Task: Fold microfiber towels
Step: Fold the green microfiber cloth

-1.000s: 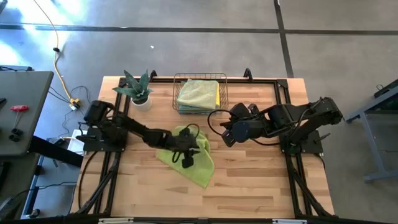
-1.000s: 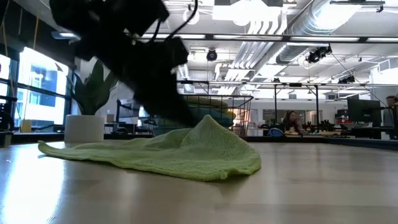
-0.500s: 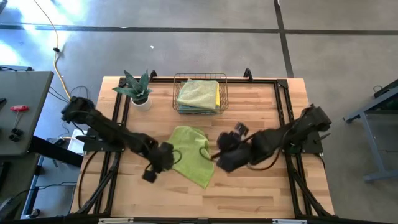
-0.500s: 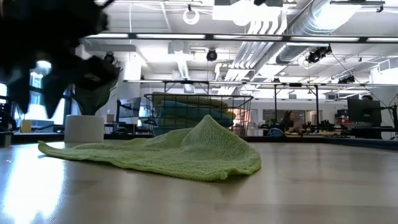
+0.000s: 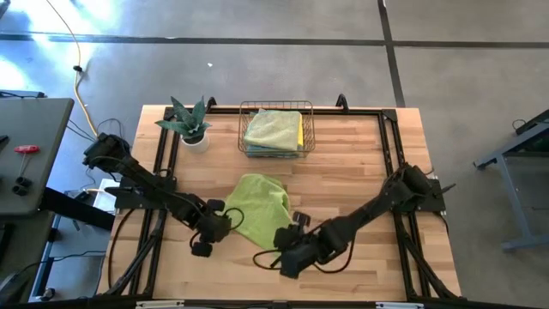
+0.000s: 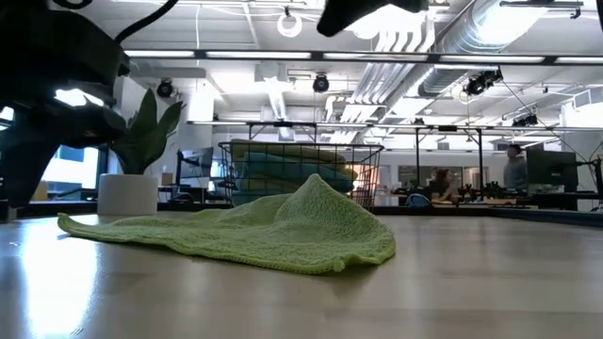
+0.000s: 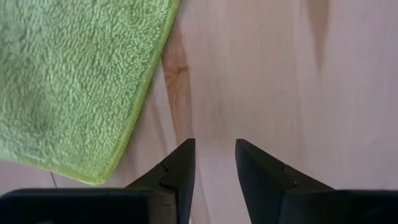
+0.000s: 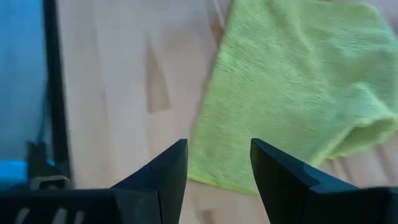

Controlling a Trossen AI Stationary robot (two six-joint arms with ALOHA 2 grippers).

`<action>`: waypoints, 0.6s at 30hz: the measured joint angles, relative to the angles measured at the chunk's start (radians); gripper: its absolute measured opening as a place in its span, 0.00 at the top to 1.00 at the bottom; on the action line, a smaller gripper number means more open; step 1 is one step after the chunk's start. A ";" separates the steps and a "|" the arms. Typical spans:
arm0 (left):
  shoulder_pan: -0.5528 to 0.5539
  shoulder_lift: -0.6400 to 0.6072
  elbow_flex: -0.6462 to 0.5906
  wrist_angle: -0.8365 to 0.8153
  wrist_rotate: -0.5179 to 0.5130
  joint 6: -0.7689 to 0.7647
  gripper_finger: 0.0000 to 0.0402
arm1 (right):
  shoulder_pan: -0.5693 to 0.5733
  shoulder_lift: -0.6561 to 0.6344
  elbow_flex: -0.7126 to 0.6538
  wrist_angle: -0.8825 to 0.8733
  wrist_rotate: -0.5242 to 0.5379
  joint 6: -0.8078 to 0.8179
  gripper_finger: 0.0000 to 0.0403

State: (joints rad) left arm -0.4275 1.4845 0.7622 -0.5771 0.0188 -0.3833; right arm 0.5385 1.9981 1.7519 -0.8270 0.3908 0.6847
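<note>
Dark fingers of the left gripper [image 7: 212, 163] are parted, empty, over bare wood beside a rumpled lime-green microfiber towel [image 5: 260, 209]. The right gripper [image 8: 217, 163], likewise parted and empty, is held at its near edge. Behind are seen a wire basket [image 5: 276, 129] of folded towels [image 5: 273, 130] and a potted plant [image 5: 190, 123].

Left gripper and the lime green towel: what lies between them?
Only bare wood. In the left wrist view the left gripper, jaws open, sits above the table beside the lime green towel edge.

One lime green towel [image 5: 260, 206] on the counter [image 5: 352, 180], one wire basket [image 5: 274, 129] of stacked towels [image 5: 273, 127], one potted plant [image 5: 189, 124], two pincers.
</note>
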 joint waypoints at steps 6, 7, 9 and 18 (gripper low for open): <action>0.002 0.000 0.013 -0.007 0.014 -0.032 0.66 | 0.021 0.013 0.000 0.090 -0.003 0.090 0.58; 0.002 0.000 0.014 -0.003 0.014 -0.027 0.64 | 0.021 0.013 0.000 0.103 -0.002 0.122 0.58; 0.002 0.000 0.014 -0.001 0.013 0.012 0.59 | 0.021 0.013 0.000 0.101 -0.003 0.179 0.58; 0.002 0.000 0.014 0.012 -0.026 0.308 0.45 | 0.025 0.036 0.000 0.124 -0.015 0.262 0.58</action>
State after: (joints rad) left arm -0.4252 1.4845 0.7757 -0.5647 -0.0073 -0.0757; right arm 0.5632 2.0338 1.7523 -0.7027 0.3763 0.9466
